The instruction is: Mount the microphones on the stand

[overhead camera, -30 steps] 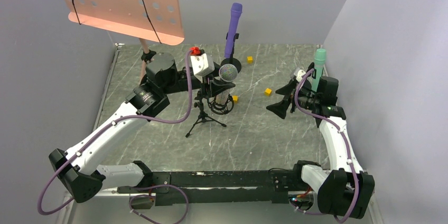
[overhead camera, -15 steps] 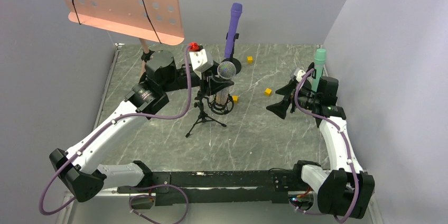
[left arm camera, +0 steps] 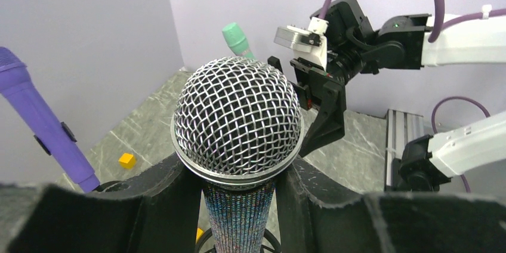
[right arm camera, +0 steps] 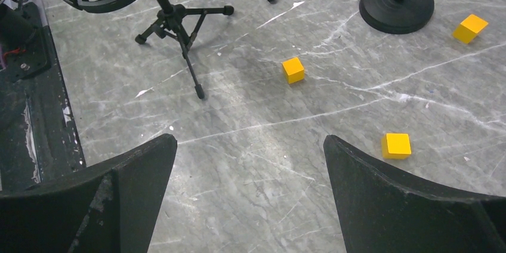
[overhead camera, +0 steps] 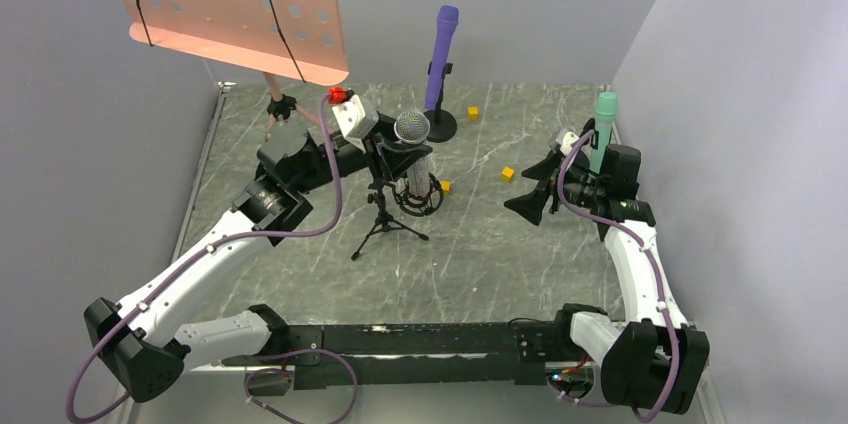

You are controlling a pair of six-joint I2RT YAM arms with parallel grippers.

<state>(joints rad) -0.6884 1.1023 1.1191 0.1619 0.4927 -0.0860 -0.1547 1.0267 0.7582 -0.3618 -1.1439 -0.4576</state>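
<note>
Just now the left claw point(left arm camera: 237, 193) has swung left and a little toward the far edge of the table point(overhead camera: 480, 264). It has carried the silver microphone point(left arm camera: 237, 119) with it. Its fingers point(left arm camera: 161, 205) stay pressed on either side of the glittery handle, just under the silver mesh head, so the grip has not been let go.

In the top view the head now sits further left than it did a second ago. The handle runs down toward the ring mount point(overhead camera: 418, 204) of the tripod stand point(overhead camera: 385, 226), near the middle of the table. The lower end seems to be at or inside the ring, but whether it is seated there I cannot tell. My guess is that this shift brings the handle in line with the mount. If so, the step is still under way, with pushing down and releasing to follow.

Further out, the purple microphone point(overhead camera: 440, 54) stands in its round-base holder by the far edge. The green microphone point(overhead camera: 603, 134) stands upright near the right edge, its support hidden behind the right arm. That arm has not moved. The right claw point(right arm camera: 249, 139) is spread wide and holds nothing, hanging over bare table with yellow cubes point(right arm camera: 293, 69) scattered beyond it.
</note>
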